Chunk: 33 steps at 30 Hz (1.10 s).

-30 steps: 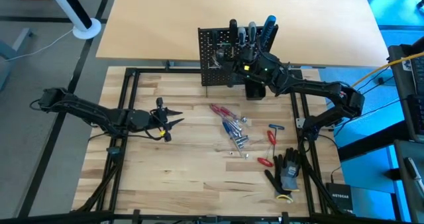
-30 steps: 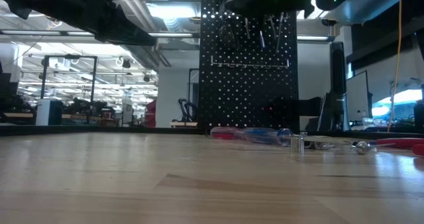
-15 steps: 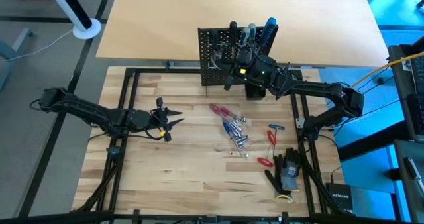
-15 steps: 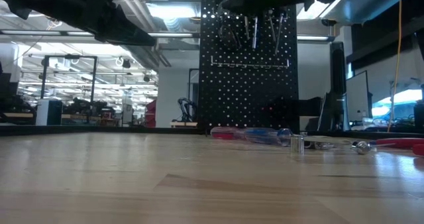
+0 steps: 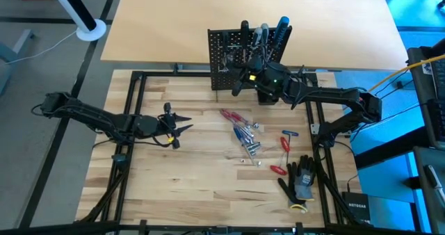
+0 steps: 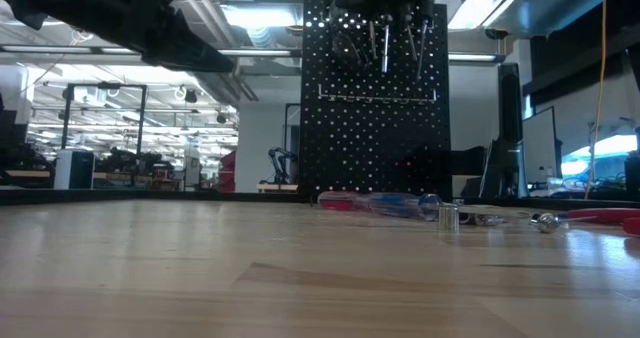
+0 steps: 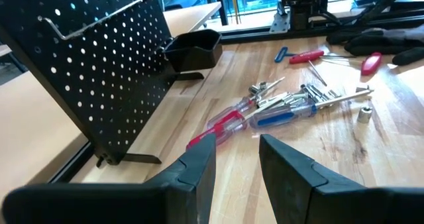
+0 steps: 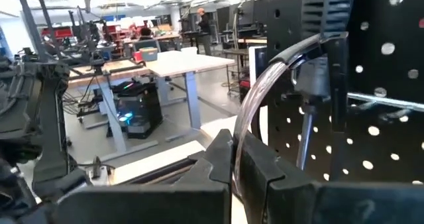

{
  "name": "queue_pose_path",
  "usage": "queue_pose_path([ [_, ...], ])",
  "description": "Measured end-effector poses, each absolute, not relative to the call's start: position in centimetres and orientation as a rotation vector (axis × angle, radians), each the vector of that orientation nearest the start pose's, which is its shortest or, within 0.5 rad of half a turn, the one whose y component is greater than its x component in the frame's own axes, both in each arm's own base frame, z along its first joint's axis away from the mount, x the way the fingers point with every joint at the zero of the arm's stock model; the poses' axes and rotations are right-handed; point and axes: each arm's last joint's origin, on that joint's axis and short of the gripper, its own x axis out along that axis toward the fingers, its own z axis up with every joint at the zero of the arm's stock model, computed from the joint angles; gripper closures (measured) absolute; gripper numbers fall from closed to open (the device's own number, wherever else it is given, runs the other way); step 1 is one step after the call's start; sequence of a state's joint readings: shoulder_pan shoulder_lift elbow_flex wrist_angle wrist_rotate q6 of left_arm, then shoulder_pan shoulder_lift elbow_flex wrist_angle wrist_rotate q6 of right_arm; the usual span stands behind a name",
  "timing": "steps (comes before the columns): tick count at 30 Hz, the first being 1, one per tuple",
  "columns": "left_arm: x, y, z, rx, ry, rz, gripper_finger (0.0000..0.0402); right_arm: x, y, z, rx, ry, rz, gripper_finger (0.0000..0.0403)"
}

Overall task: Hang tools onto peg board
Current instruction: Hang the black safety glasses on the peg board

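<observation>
From above, the peg board stands upright at the 12 o'clock edge of the wooden table, with several tools already on it: handles, one of them blue, rise above its top edge. The right gripper sits just in front of the board's face, its jaws closed on a thin, clear, curved strip; its fingertips are dark against the dark panel and hard to separate from it. In the right wrist view a grey-handled screwdriver hangs at the board with the clear, curved strip beside it, and the handle's top is cut off by the frame. From table height only thin metal shafts show against the perforated panel; the arm above them is cropped away. The left gripper rests at 9 o'clock, well apart from the board, jaws apart and holding nothing. Near the table's centre lies a loose cluster: red screwdrivers, a blue screwdriver and small metal sockets, their exact count unclear. Toward 4 o'clock lie a red T-handled tool and black gloves. A small black cup stands just beside the board's foot, mostly hidden under the right arm from above.
</observation>
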<state>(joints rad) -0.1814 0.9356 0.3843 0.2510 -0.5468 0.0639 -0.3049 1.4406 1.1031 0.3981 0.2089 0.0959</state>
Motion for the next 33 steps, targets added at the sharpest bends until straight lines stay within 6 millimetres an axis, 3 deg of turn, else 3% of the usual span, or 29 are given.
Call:
queue_pose_path([
  [8,19.1,-2.0,21.1,0.166,0.302,0.354,0.0295,31.4,-10.9,34.2,0.094,-0.02,-0.648,0.0391],
  [33,19.2,-2.0,21.3,0.159,0.274,0.355,0.0295,31.3,-12.2,34.0,0.09,-0.032,-0.693,0.0391],
])
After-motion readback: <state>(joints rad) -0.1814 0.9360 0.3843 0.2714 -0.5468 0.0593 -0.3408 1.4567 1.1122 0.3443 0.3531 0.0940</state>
